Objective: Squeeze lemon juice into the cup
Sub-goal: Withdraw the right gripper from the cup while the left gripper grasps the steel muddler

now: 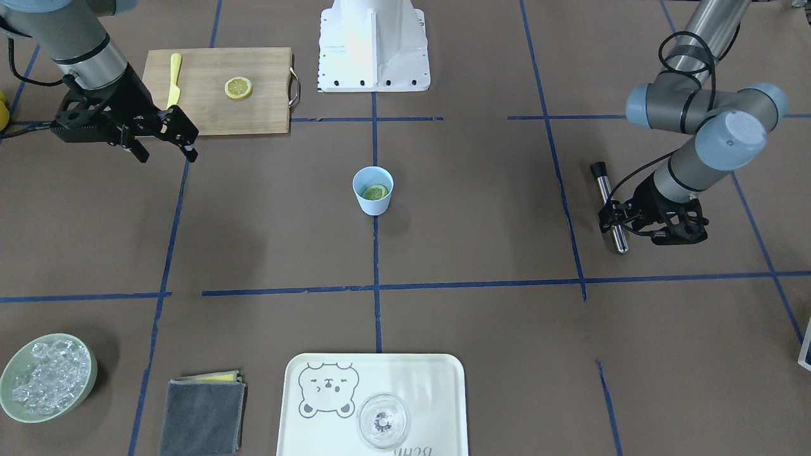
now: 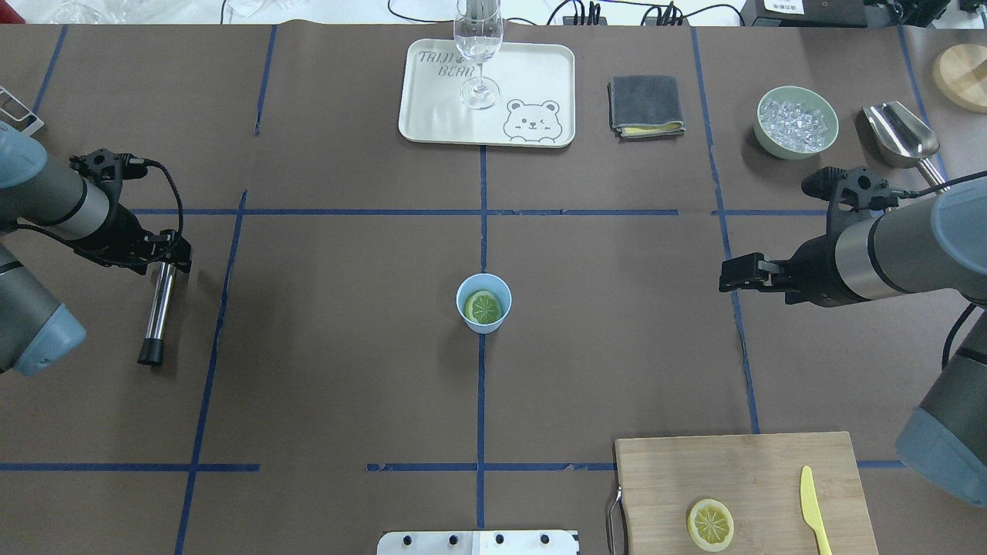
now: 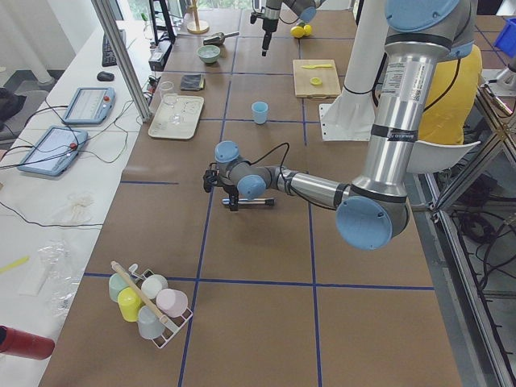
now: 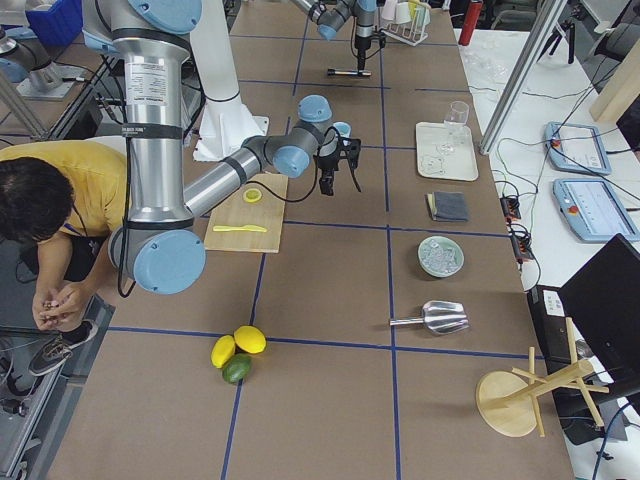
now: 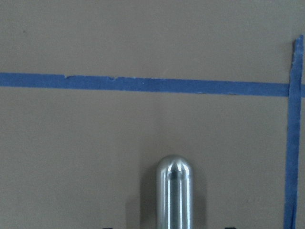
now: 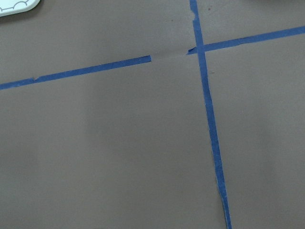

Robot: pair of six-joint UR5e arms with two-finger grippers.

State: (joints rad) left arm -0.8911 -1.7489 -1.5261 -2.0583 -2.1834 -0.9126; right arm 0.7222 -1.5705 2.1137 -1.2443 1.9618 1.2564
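Overhead exterior shows lemon [image 2: 483, 307] inside cup [image 2: 483, 327], well apart from right fingers [image 2: 731, 275].

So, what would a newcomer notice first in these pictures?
The light-blue cup in the middle of the table, with a lemon slice lying inside it. Next, the left gripper at a steel rod on the robot's left, and the right gripper, open and empty, beside the cutting board, where a second slice lies.
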